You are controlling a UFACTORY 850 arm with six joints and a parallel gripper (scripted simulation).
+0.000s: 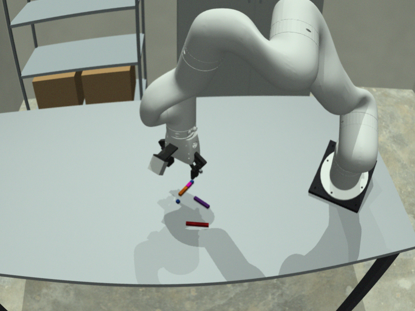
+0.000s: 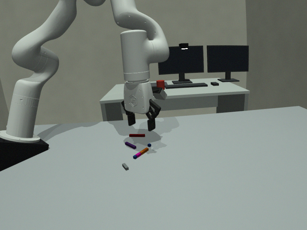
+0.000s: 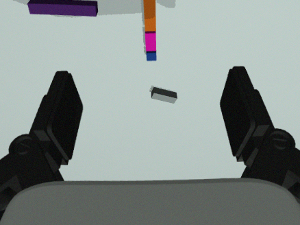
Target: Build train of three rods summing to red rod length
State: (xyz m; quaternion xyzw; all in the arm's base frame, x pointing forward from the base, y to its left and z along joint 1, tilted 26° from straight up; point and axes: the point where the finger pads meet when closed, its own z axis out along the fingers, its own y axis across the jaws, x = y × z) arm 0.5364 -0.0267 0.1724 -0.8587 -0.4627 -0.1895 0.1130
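Observation:
An orange rod (image 1: 183, 191) (image 2: 144, 151) (image 3: 149, 7), a magenta rod (image 1: 189, 184) (image 2: 138, 154) (image 3: 151, 42) and a blue rod (image 1: 192, 181) (image 2: 135, 157) (image 3: 151, 56) lie flat end to end in one line, with no gap visible. My gripper (image 1: 181, 170) (image 2: 141, 126) (image 3: 150, 86) is wide open and empty, raised above the table. The red rod (image 1: 197, 224) (image 2: 136, 135) lies apart from the line. A grey rod (image 2: 125, 166) (image 3: 164, 96) lies beyond the blue end, with a gap; it is hidden in the top view.
A purple rod (image 1: 201, 202) (image 2: 130, 145) (image 3: 63, 8) lies beside the line, apart from it. A second blue rod (image 1: 178, 201) (image 2: 149, 145) lies near the orange end, with a visible gap. Both are outside the fingers.

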